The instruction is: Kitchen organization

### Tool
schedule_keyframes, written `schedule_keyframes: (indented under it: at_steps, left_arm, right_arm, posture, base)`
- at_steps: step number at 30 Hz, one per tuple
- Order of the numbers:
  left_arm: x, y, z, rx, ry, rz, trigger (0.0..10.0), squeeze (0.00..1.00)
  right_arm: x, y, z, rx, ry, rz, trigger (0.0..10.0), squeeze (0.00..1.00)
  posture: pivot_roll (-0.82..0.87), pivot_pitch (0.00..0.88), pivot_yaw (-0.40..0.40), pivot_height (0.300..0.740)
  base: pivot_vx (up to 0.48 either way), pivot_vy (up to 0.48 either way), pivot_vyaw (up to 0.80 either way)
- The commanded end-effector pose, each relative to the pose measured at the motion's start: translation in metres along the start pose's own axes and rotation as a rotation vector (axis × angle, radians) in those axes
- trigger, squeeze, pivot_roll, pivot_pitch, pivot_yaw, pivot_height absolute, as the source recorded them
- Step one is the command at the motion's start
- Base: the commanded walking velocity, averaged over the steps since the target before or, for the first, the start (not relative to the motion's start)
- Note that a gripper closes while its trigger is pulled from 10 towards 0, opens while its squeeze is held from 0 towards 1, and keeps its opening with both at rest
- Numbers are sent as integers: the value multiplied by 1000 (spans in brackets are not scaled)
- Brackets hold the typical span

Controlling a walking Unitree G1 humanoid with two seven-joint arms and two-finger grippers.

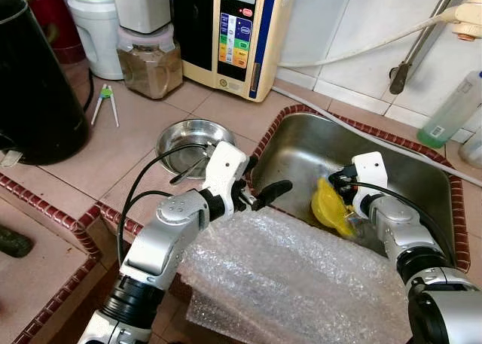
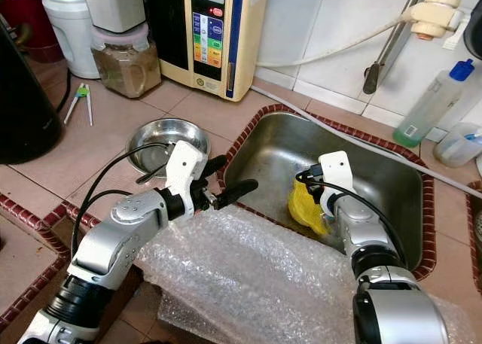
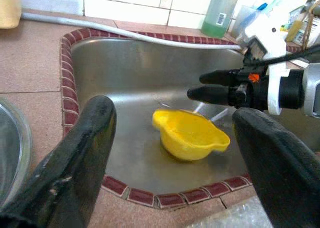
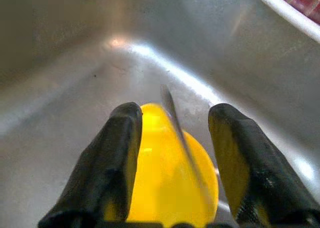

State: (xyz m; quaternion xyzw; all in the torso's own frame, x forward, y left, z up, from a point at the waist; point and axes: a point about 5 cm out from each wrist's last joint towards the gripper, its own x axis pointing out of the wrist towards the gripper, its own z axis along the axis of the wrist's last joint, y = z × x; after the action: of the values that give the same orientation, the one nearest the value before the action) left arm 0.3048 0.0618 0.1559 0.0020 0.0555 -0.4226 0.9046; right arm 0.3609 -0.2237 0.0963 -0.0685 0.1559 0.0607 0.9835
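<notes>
Nearest, crinkled clear bubble wrap (image 1: 294,276) drapes the counter edge. At ten o'clock the left gripper (image 1: 260,186) hovers unclenched. At one o'clock, in the steel sink (image 1: 407,171), the right gripper (image 4: 172,153) is above the yellow plastic bowl (image 3: 190,135), released; I'd close squarely on its rim.

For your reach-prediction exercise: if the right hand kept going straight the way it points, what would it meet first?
The yellow bowl in the steel sink. The right hand, open, is already above it; a thin metal utensil lies across it, contact unclear.
</notes>
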Motion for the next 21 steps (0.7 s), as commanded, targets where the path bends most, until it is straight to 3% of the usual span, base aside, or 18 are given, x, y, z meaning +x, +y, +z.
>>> schedule_keyframes:
  at_steps: [1, 5, 6, 11, 16, 21]
  left_arm:
    - [-3, -2, 2, 32, -4, 3, 10000, 1000]
    - [-5, 2, 6, 49, -38, 45, 10000, 1000]
    - [-7, 6, 10, 78, -71, 101, 10000, 1000]
    - [-19, 13, 21, 107, -215, 247, 10000, 1000]
    - [-25, 15, 23, 148, -254, 301, 10000, 1000]
    - [-34, 23, 14, 146, -265, 424, 10000, 1000]
  right_arm:
    - [-1, -3, -2, 54, 14, -15, 10000, 1000]
    - [0, -2, 2, 73, -5, -11, 10000, 1000]
    - [0, -1, 6, 91, -28, -8, 10000, 1000]
    - [-1, 11, 24, 20, -142, 32, 10000, 1000]
    - [-3, 17, 31, 5, -187, 47, 10000, 1000]
    - [-10, 34, 45, -7, -261, 117, 10000, 1000]
  posture:
    - [48, 90, -89, 740]
    - [49, 89, -88, 740]
    - [51, 90, -88, 740]
    - [50, 93, -85, 740]
    - [51, 94, -85, 740]
    - [44, 94, -84, 740]
  base:
    - [0, 0, 0]
    - [0, 0, 0]
    - [0, 0, 0]
    - [0, 0, 0]
    - [0, 0, 0]
    - [0, 0, 0]
